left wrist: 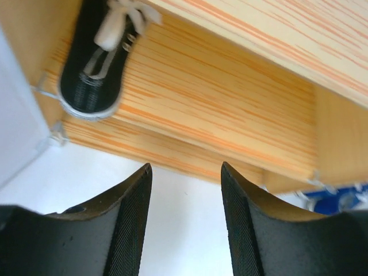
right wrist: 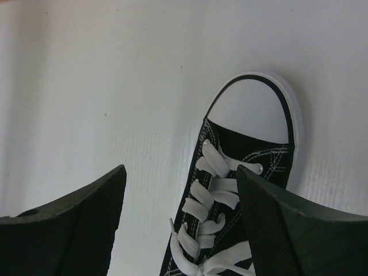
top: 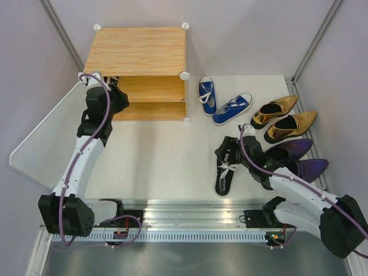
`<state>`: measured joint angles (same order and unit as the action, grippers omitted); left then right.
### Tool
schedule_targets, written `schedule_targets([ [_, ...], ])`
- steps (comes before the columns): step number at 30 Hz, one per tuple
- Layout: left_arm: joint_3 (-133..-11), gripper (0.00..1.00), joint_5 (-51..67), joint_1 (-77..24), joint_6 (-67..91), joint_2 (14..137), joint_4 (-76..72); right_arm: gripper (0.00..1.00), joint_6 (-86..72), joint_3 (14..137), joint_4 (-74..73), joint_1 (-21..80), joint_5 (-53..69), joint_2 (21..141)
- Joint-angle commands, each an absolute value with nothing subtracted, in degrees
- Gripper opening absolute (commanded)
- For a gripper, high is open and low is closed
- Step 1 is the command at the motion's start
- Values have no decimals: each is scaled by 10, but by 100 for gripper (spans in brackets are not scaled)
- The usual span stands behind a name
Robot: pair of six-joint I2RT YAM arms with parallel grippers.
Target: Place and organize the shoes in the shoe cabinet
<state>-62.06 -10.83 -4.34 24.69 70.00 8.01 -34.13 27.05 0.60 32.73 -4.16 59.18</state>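
Observation:
The wood-grain shoe cabinet (top: 138, 52) stands at the back left. One black sneaker (left wrist: 95, 57) with white laces lies on its shelf at the left end. My left gripper (top: 115, 93) hovers open and empty in front of the shelves (left wrist: 186, 168). The other black sneaker (top: 224, 175) lies on the table. My right gripper (top: 228, 150) is open just above it, over its laced part (right wrist: 230, 195), with the right finger (right wrist: 287, 230) over the shoe's side. Blue sneakers (top: 207, 95) (top: 232, 109), gold heels (top: 275, 111) and purple heels (top: 293, 150) lie to the right.
The pale door panel (top: 40, 146) stands open to the left of the cabinet. Grey walls close in the left, back and right. A metal rail (top: 190, 213) runs along the near edge. A blue sneaker shows at the right edge of the left wrist view (left wrist: 336, 198).

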Motion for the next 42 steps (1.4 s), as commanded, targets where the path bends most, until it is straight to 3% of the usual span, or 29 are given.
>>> schedule_targets([
  [1,-655,56,45,-54,258,681,168,81,-374,301,-81,326,-89,566],
  [11,-559,63,3,-123,200,553,186,76,-393,293,-169,381,-114,528],
  [15,-554,63,-11,-150,185,527,186,75,-415,310,-170,476,-164,577],
  [19,-552,64,-13,-151,183,511,186,71,-440,322,-174,495,-191,640],
  [22,-552,64,-13,-155,182,505,186,51,-452,325,-177,496,-212,658],
  [23,-552,64,-14,-156,181,504,186,39,-453,331,-177,495,-214,660],
  [29,-551,64,-29,-159,174,490,185,1,-422,390,-204,495,-222,657],
  [42,-533,64,-31,-178,188,455,187,1,-338,644,-227,535,-177,772],
])
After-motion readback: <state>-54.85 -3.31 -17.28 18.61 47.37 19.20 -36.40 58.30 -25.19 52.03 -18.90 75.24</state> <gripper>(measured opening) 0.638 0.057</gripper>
